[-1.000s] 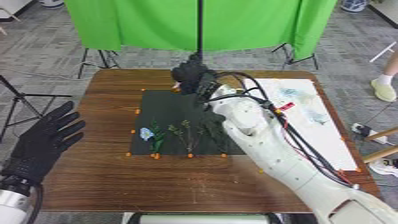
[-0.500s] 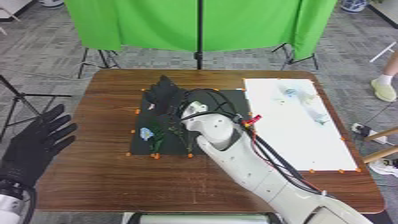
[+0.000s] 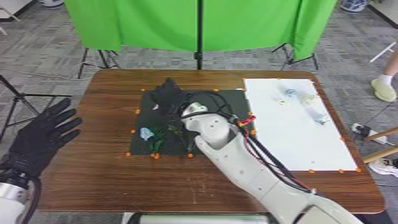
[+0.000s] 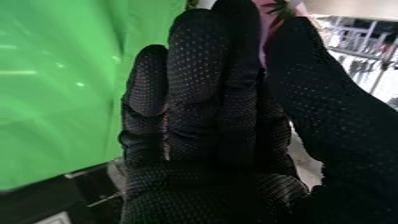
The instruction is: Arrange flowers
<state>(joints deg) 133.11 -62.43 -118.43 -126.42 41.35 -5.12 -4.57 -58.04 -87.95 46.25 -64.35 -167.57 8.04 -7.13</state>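
Pink flower with green leaves (image 4: pixel 266 22) looks pinched between thumb and fingers of your black-gloved right hand (image 3: pixel 167 95). Keep the grip light and stay clear of the blue-petalled flower (image 3: pixel 147 133) just beside that hand, before probably releasing the pink one on the dark mat's far left part, petals uncrushed.

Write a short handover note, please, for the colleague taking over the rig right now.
Left hand: open, beside the table's left edge.
Right hand: over the dark mat's far left part, a pink flower between thumb and fingers.
Dark mat: blue flower and green stems lie on its near part.
White sheet: pale flowers on its far part.
Done: arrangement partly laid out, it seems.
Left: release the pink flower, then probably place the others.
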